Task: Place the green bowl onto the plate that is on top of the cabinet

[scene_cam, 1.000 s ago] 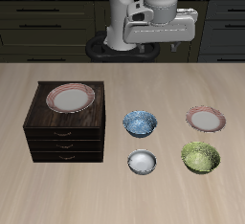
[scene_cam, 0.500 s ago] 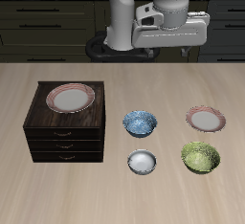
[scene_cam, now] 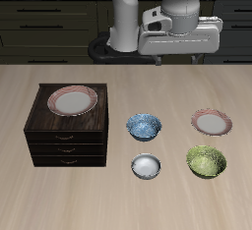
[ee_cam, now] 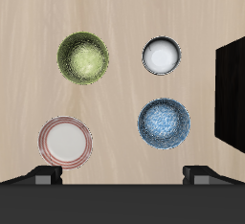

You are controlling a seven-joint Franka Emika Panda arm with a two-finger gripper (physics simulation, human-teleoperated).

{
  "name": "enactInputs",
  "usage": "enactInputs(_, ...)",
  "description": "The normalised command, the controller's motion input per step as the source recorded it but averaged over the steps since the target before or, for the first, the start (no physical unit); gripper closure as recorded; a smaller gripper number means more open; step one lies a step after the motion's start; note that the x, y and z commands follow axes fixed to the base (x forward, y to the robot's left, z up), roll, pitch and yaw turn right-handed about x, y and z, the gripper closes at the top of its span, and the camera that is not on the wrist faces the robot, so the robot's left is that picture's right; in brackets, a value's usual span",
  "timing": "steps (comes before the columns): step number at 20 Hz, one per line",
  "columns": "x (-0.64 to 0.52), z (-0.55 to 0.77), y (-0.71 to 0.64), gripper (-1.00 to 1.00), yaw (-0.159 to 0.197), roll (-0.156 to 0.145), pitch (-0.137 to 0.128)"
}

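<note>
Olive-green bowl: the green bowl (scene_cam: 206,161) sits on the right part of the table, just in front of a second red-rimmed plate (scene_cam: 212,123) and apart from it.
Pattern: its inside is mottled yellowish green, clearest in the wrist view (ee_cam: 83,57).
Cabinet: the cabinet (scene_cam: 67,139) is dark brown wood with three stacked drawers, well apart from the green bowl across the table.
Target plate: the plate (scene_cam: 73,100) lies flat on the cabinet top, white centre with a pinkish-red rim.
Other bowls: a blue-and-white patterned bowl (scene_cam: 145,127) and a plain white-grey bowl (scene_cam: 146,165) stand between the cabinet and the green bowl, the white-grey one nearer the front edge.
Gripper: the gripper (ee_cam: 122,174) hangs high above the table's back part, over none of the dishes.
Fingers: two dark fingertips (ee_cam: 45,176) show well apart in the wrist view, so the jaws look spread wide with nothing between them, though only the tips are visible.
Table: the pale wood table (scene_cam: 118,204) carries everything.
</note>
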Motion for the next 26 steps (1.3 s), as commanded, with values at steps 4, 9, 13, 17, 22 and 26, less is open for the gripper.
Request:
enactInputs(4, 0.32, 0.06, 0.07, -1.00, -0.005, 0.015, -0.011)
enactInputs(9, 0.22, 0.04, 0.12, -1.00, -0.008, 0.015, 0.008)
enactInputs(13, 0.23, 0.06, 0.10, -1.00, -0.019, -0.019, -0.014)
enactInputs(17, 0.19, 0.01, 0.09, -1.00, -0.006, -0.011, 0.003)
enactInputs(22, 0.29, 0.02, 0.06, -1.00, -0.016, -0.004, -0.012)
enactInputs(26, 0.25, 0.00, 0.07, -1.00, -0.006, -0.003, -0.018)
